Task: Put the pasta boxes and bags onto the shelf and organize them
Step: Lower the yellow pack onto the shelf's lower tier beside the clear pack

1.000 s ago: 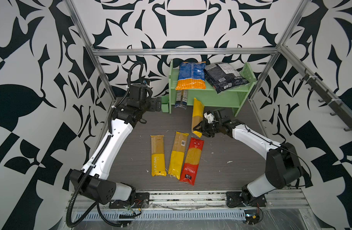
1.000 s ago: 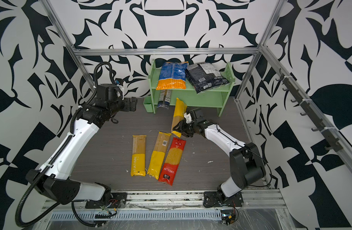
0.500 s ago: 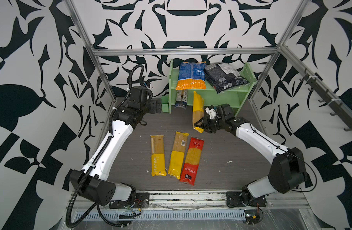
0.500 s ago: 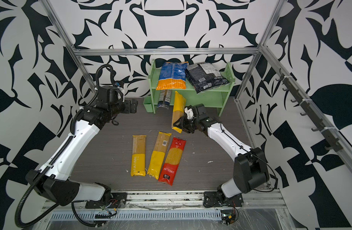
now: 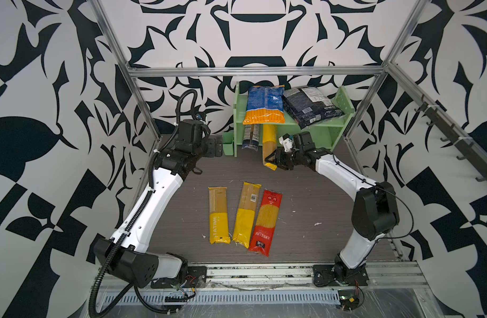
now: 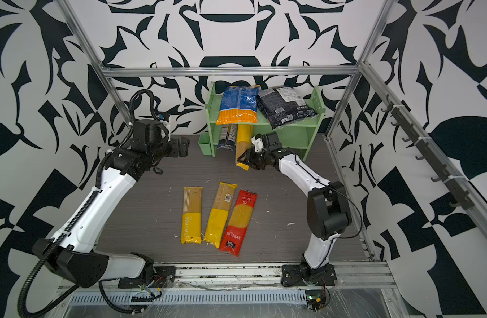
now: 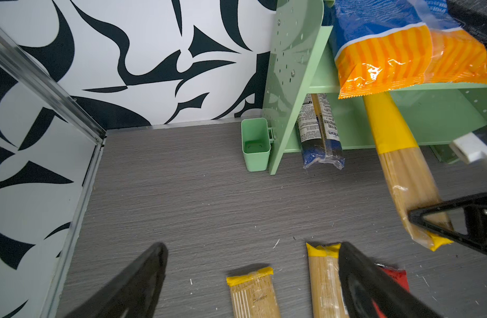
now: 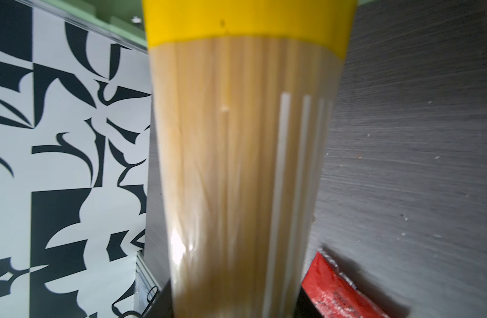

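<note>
The green shelf [image 5: 343, 103] stands at the back of the table [image 5: 305, 198], its top tier carrying a blue-and-orange bag [image 5: 264, 104] and a black bag [image 5: 310, 107] side by side. On the left of the lower tier a navy pack [image 5: 250, 136] lies with its near end sticking out onto the table. Just beside it, a yellow spaghetti pack [image 5: 269, 140] points into the same tier. Its far end is under the top tier and its near end juts out above the table, clamped between the jaws of the right gripper [image 5: 274, 161]. The pack's long axis runs almost straight from that gripper toward the shelf's back, so the remaining push looks to lie along that line, and the right arm is the one placed for it. Three packs [image 5: 246, 214], two yellow and one red, lie mid-table, well apart from the shelf. The left gripper [image 5: 215, 143] hangs empty, jaws spread wide, near a small green cup [image 5: 228, 143]. A second ago the yellow spaghetti pack sat further out, its far end only at the shelf's front. Now it is partly inside, while the left arm has hardly shifted.
</note>
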Robot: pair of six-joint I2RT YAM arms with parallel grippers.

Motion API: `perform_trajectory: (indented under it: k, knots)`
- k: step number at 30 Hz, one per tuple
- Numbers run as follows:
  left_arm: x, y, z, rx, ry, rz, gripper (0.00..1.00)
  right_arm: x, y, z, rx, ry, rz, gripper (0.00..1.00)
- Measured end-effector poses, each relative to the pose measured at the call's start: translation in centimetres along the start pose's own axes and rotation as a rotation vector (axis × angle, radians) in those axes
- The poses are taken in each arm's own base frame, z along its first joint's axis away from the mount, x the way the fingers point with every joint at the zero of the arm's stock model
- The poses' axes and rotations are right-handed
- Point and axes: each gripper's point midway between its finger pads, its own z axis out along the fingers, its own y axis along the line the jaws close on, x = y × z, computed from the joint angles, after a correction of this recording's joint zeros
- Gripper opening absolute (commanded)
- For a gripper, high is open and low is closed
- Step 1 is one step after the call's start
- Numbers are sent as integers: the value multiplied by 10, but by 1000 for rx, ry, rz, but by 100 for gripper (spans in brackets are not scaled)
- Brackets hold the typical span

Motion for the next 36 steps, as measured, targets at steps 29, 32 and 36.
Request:
perform_trajectory:
  k: [29,32,36]
  knots:
    - [-11,14,8,-61,6,24,99,-90,-9,45,-44,-34,13,35]
    - [-11,16,9,-65,6,22,99,-91,-10,45,-43,-34,29,43]
    - [-11,16,9,-66,6,21,99,-92,-13,44,-36,-37,41,49]
